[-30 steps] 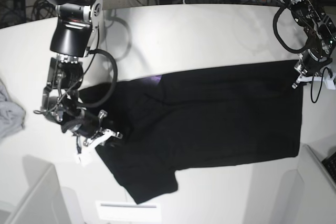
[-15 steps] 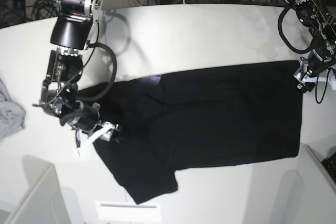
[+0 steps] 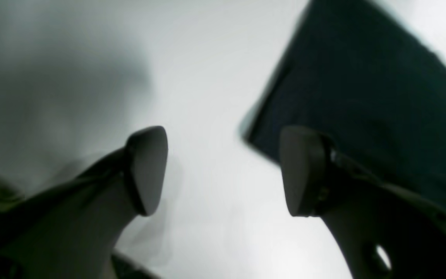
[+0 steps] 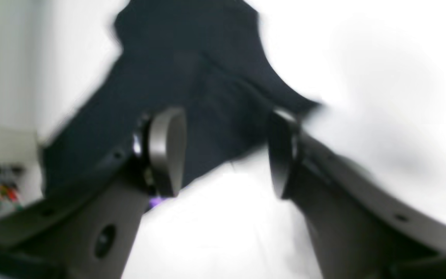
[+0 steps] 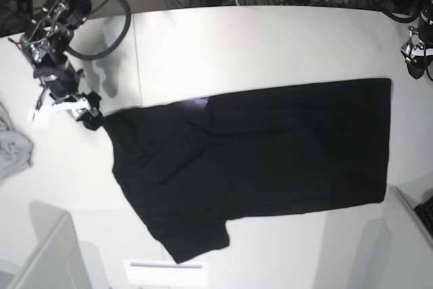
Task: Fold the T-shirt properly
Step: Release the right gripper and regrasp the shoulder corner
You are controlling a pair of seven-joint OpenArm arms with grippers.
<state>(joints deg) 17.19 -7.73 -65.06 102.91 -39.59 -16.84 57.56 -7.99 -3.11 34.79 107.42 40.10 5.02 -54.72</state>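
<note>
Both pincers have let go; T-shirt (image 5: 257,153) lies flat between them.

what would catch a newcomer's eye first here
The big black T-shirt spread flat across the middle of the white table, a purple glimpse near its collar. Then the two open grippers off the cloth: right gripper at its left end, left gripper beyond its far right corner.

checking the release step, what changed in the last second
Both grippers let go of the T-shirt and pulled away: the right gripper moved up and out past the sleeve end, and the left gripper rose clear of the hem corner. Both are now open and empty. The shirt stayed spread flat on the table, and the grey cloth is unmoved.
</note>
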